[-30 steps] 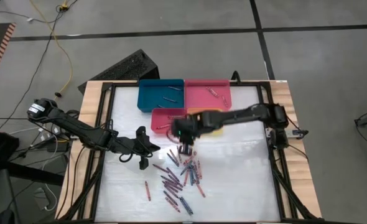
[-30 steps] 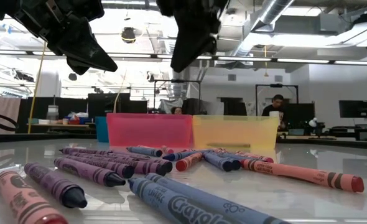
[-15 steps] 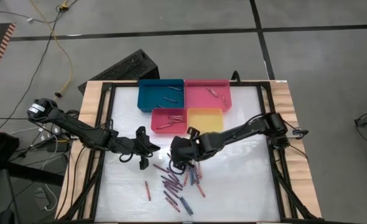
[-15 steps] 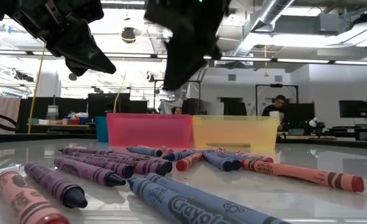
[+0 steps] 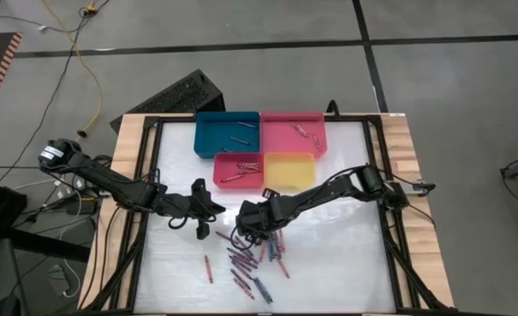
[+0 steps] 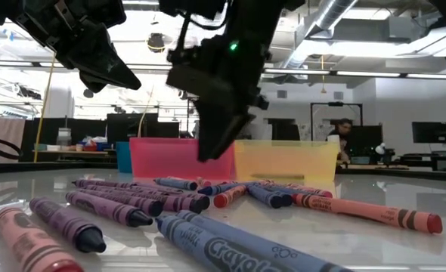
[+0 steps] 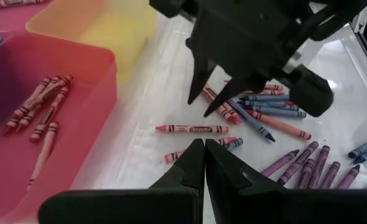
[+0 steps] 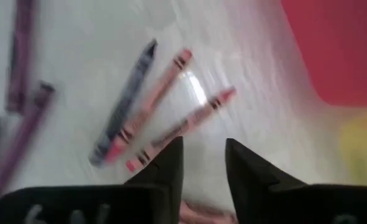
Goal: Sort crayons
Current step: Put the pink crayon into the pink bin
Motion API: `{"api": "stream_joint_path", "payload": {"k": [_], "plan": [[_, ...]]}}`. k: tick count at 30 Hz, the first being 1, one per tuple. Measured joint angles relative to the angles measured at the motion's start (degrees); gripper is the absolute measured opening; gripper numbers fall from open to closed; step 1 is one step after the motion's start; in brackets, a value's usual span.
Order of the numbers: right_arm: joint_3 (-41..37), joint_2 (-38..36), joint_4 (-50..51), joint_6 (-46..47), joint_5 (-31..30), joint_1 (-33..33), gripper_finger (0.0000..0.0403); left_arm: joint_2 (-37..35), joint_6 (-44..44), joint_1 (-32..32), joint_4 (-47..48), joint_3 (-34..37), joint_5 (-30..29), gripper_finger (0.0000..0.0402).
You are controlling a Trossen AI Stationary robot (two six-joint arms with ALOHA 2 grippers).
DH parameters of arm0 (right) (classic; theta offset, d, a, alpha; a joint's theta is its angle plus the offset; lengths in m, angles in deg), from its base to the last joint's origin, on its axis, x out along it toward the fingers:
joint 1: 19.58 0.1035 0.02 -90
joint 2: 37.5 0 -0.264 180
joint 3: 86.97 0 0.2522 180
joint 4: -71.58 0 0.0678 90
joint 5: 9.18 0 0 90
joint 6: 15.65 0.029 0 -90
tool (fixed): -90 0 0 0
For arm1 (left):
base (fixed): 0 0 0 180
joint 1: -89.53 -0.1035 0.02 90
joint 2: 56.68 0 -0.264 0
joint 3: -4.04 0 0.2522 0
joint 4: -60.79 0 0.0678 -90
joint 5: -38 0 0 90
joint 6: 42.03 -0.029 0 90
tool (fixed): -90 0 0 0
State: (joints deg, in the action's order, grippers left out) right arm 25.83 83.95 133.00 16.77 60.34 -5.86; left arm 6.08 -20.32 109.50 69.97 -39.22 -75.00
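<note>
Right tool [image 5: 241, 230], narrowly parted and empty, low over crowded crayons [image 5: 257, 254] on table [image 5: 329, 263]; could pinch two; left tool [image 5: 205, 230] closed, idle.

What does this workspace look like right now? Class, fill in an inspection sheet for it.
Surface: white table, wooden edges.
Job's things: crayons scattered loose; a few in the blue tray, the pink tray and the red tray; yellow tray looks empty.
Clutter: nothing seen.
Grippers: left gripper shut, beside the pile; right gripper open, empty, over the crayons.
Cables: yellow cable on the floor.
Surroundings: person at a desk.
</note>
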Motion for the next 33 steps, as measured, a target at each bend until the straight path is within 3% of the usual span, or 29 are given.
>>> {"api": "stream_joint_path", "payload": {"k": [12,33], "plan": [[0.0,1.6,-2.6,5.0,0.8,-0.6,0.0198,0.1,0.0,0.0,0.2,0.0,-0.2,0.0000],[0.2,5.4,-4.7,9.2,1.1,-1.4,0.0185,0.2,0.6,0.0,0.2,0.0,-0.3,0.0000]]}}
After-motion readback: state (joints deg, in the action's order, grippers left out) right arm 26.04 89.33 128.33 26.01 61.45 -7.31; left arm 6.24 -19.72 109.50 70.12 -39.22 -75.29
